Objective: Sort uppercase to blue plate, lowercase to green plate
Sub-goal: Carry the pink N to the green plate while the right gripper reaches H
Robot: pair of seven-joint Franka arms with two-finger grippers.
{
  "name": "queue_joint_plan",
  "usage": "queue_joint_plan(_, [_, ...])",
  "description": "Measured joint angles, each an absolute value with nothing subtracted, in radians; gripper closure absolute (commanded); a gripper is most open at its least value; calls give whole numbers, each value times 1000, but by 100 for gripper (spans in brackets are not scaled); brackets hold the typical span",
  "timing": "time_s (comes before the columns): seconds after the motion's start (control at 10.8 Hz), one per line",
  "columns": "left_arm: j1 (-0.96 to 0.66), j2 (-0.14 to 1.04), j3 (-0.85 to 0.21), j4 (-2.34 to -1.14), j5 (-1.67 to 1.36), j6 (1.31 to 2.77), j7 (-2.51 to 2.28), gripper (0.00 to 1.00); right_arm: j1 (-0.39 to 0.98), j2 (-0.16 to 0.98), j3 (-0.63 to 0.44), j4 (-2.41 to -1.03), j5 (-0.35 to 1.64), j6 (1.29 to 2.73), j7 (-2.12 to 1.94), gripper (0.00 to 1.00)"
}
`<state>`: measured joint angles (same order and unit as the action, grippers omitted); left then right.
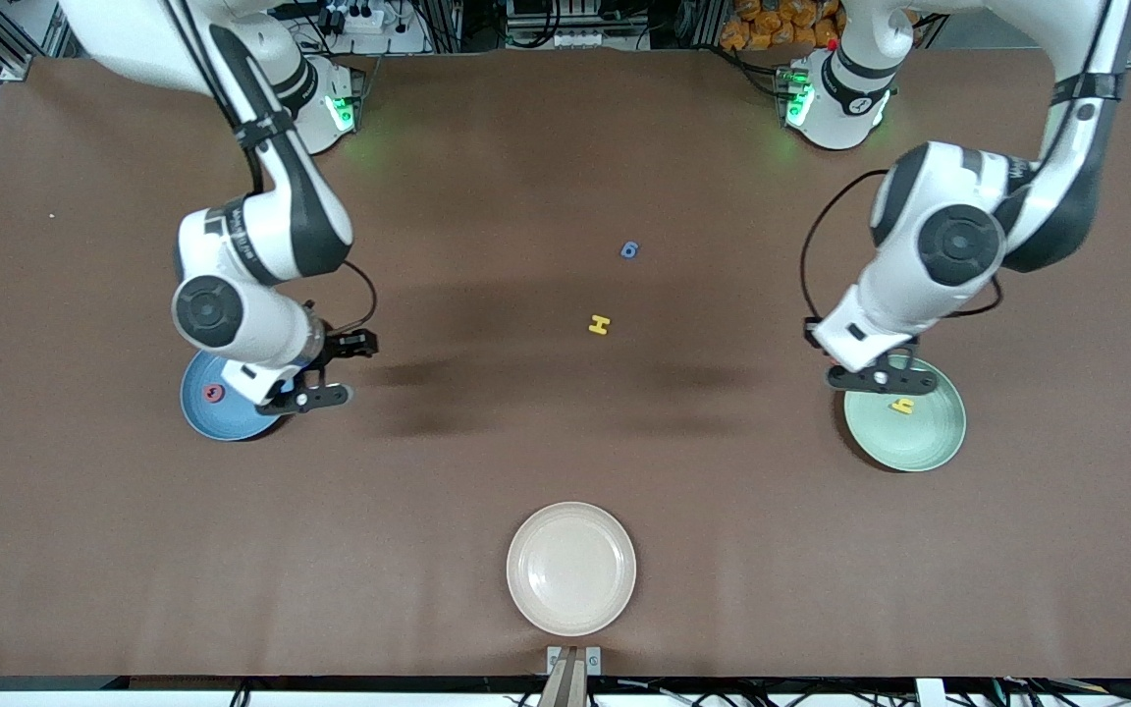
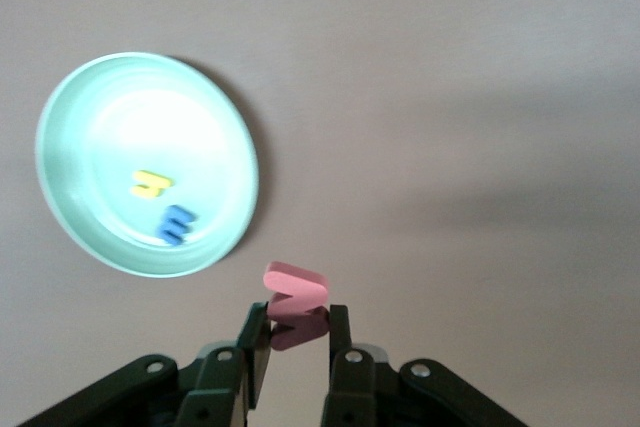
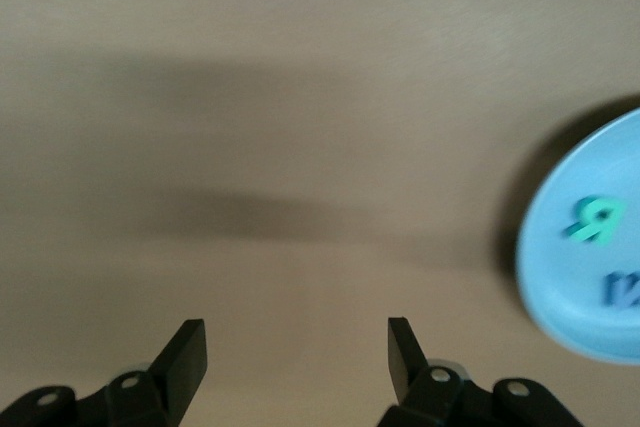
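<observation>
The left gripper [image 2: 292,332] hangs in the air over the rim of the pale mint green plate [image 1: 931,444] nearest the robots' bases, its fingers pinching a pink w-shaped toy letter [image 2: 295,304] that sticks out past the fingertips. The right gripper [image 3: 297,359] hangs over the table just beside the medium blue plate [image 1: 200,417], on the side toward the table's middle, with its fingers spread wide and nothing between them.

Nearest the front camera and well apart from both grippers, a round cream plate [image 1: 571,568] sits at the table's edge.

Below the left gripper, the green plate carries a small yellow h-like letter [image 2: 151,184] and a blue m-like letter [image 2: 176,224] lying just beside each other. Beside the right gripper, the blue plate carries a red ring-shaped letter [image 1: 214,393], a teal R-like letter [image 3: 594,219] and a blue letter [image 3: 622,289] cut off at the edge of the right wrist view.

Farther from the front camera, between the two grippers, a blocky yellow H [image 1: 600,324] lies on the bare brown table [image 1: 565,462]. A small rounded blue letter [image 1: 630,249] lies farther still, near the H.
</observation>
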<state>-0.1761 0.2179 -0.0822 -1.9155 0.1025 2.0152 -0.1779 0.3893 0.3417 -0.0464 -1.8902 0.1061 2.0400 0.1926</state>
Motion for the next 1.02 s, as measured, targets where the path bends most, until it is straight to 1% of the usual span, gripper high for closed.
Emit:
queue_joint_plan(0.09, [-163, 219, -66, -1925, 102, 2011, -145, 100, 425, 340, -37, -1883, 108, 2039, 272, 18])
queue_joint_plan(0.37, [-98, 248, -61, -1950, 94, 2010, -122, 100, 511, 342, 36, -1845, 109, 2045, 533, 18])
queue_joint_plan(0.56, [-52, 283, -61, -1952, 93, 2010, -74, 100, 559, 361, 51, -1811, 109, 2056, 649, 18])
queue_joint_plan(0.84, [31, 325, -61, -1952, 77, 2013, 32, 100, 638, 436, 53, -1733, 109, 2111, 813, 18])
queue_joint_plan(1.02, [43, 347, -61, -1952, 77, 2023, 37, 100, 687, 501, 53, -1681, 109, 2163, 908, 18])
